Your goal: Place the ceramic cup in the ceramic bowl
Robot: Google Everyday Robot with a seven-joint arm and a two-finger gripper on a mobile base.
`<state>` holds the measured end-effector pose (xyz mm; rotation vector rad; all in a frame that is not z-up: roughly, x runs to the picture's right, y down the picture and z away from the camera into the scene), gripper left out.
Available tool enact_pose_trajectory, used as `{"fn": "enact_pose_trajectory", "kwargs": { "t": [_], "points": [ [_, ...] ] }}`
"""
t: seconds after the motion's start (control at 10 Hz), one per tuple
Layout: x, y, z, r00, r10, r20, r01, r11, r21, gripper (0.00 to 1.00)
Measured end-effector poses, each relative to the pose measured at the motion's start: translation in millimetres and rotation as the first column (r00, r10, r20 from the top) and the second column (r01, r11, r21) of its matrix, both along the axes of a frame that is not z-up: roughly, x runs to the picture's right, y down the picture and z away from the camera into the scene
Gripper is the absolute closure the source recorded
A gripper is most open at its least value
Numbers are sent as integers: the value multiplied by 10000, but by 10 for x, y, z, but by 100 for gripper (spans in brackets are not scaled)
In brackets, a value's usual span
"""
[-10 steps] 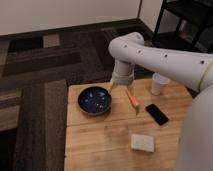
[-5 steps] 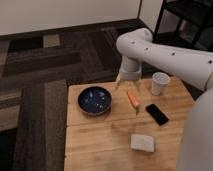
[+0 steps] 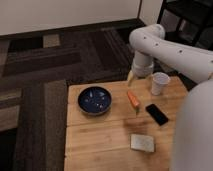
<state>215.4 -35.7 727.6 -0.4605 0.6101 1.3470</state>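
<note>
My claw [image 3: 131, 78] hangs over the far edge of the tabletop [image 3: 100, 145], just left of the cup [image 3: 159, 83]; it is partly open. The cup stands upright at the far right, well apart from the bowl [image 3: 94, 99] on the left.

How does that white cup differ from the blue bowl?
The ceramic cup is cream-white, tall and narrow; the ceramic bowl is dark blue, wide and shallow. The cup stands far right, the bowl left. Both sit upright on the table; the gripper hangs between them.
</note>
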Motion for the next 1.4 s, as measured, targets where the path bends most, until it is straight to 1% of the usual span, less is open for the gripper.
{"fn": "enact_pose_trajectory", "kwargs": {
  "t": [0.1,0.2,0.3,0.4,0.5,0.6,1.0,1.1,1.2,1.3,1.4],
  "points": [
    [148,-46,-14,9954,-946,123,949,9953,-177,35],
    [241,-88,-12,9827,-1835,235,1841,9825,-289,35],
    [312,-131,-7,9628,-2678,365,2690,9626,-330,35],
    [381,-177,35,9312,-3603,555,3620,9319,-235,35],
    [396,-214,76,9111,-4070,655,4083,9128,-77,35],
    [391,-234,91,9048,-4202,689,4212,9070,2,35],
    [390,-231,87,9051,-4196,689,4207,9072,-16,35],
    [397,-230,83,9064,-4169,685,4181,9084,-29,35],
    [452,-214,96,9118,-4054,651,4068,9135,-94,35],
    [574,-193,122,9198,-3878,595,3895,9209,-179,35],
    [688,-178,168,9255,-3744,572,3762,9262,-239,35]
  ]
}}
